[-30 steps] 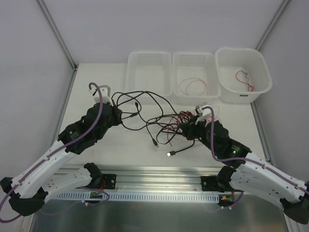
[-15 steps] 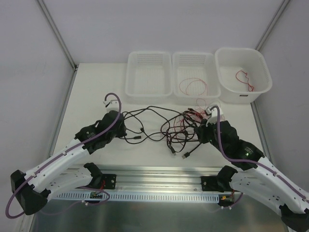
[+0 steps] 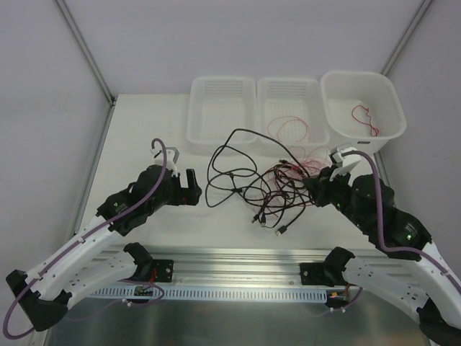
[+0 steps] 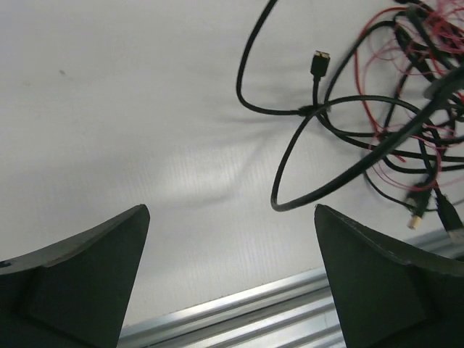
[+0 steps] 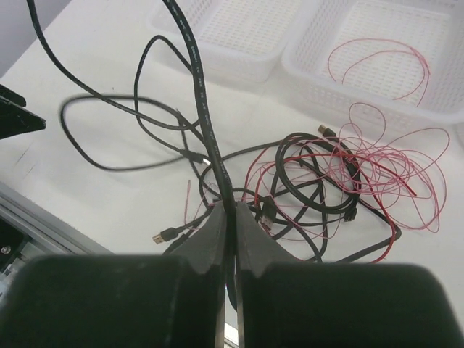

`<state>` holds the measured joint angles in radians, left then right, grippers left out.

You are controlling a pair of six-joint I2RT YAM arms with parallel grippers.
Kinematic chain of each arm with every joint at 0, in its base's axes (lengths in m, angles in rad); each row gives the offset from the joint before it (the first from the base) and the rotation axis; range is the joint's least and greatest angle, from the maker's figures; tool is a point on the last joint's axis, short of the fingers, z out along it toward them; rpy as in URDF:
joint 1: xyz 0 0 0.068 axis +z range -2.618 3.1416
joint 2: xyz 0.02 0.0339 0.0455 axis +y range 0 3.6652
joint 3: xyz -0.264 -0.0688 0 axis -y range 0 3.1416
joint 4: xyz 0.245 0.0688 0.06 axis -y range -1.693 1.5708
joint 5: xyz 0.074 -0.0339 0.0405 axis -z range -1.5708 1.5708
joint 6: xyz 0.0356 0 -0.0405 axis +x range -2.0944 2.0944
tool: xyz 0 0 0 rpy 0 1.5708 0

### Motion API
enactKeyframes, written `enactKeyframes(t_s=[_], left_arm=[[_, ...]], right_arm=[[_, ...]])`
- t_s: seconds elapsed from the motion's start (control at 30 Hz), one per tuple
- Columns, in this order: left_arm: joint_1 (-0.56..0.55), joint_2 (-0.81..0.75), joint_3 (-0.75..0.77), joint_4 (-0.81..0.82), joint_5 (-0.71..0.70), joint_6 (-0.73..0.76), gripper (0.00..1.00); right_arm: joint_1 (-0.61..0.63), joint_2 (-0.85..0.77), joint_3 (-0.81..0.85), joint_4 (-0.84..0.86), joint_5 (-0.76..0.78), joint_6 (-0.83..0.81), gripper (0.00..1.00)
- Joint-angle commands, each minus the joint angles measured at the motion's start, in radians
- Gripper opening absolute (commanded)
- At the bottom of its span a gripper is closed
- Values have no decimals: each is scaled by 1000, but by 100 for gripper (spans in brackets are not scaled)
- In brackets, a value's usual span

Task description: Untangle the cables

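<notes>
Here the right gripper pinches a black cable, its end seemingly lost in the tangle; left gripper gapes empty.

Two pincers: the left pincer and the right pincer. Between them is one tangle of black cables and red wires, its strands too knotted to count. Beyond the pincers are three white containers: left basket, middle basket and one deeper tub. Two separate wires: one red loop in the middle basket, one red squiggle in the tub.
</notes>
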<state>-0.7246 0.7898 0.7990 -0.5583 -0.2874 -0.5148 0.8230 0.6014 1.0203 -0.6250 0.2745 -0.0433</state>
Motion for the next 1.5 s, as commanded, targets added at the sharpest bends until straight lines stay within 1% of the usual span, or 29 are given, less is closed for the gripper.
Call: enactKeyframes(t_s=[0.0,0.07,0.17,0.2,0.3,0.33,0.37,0.4,0.43,0.5,0.6,0.73,0.77,0.8,0.83,0.9,1.07,1.17,1.23,1.3,1.33,1.47], left_arm=[[8,-70,60,40,172,99,99],[8,-104,54,66,201,120,99],[8,-113,32,83,189,114,93],[8,-110,20,90,191,110,93],[8,-75,-10,159,286,114,99],[8,-51,-24,187,356,137,99],[8,-37,-35,248,381,142,99],[8,-23,-55,274,401,142,99],[8,9,-61,306,454,136,99],[8,40,-84,391,482,127,99],[8,97,-103,458,513,95,99],[7,97,-133,549,588,62,98],[7,94,-153,555,637,59,98],[7,82,-165,598,658,50,97],[7,75,-176,645,678,42,97],[5,69,-202,669,701,30,95],[-7,74,-245,689,729,35,95],[-51,74,-280,712,757,62,91],[-104,83,-293,716,760,91,89],[-140,104,-300,716,752,122,89],[-172,112,-300,718,731,128,89],[-239,153,-291,722,653,174,87]], right_arm=[[-7,-37,98,-13,12,-73,1],[-7,-43,118,-34,46,-78,1],[-5,-69,109,-32,71,-73,1],[-7,-74,104,-27,66,-72,1],[-5,-80,75,-25,45,-56,1],[-5,-81,58,-25,32,-47,1],[-5,-83,51,-24,26,-43,1],[-5,-87,41,-19,23,-35,1],[-7,-92,35,-18,26,-29,1],[-5,-103,24,-18,34,-14,1],[-5,-118,26,-21,69,2,1],[-5,-129,29,-31,112,11,1],[-5,-126,29,-41,118,16,1],[-7,-124,26,-44,129,17,1],[-5,-123,24,-44,130,19,1],[-5,-124,12,-35,124,26,1],[-5,-121,18,-36,155,29,1],[-5,-95,40,-61,198,37,1],[-7,-86,44,-65,210,39,1],[-5,-72,43,-59,209,40,1],[-5,-66,43,-56,207,40,1],[-5,-54,38,-41,195,40,1]])
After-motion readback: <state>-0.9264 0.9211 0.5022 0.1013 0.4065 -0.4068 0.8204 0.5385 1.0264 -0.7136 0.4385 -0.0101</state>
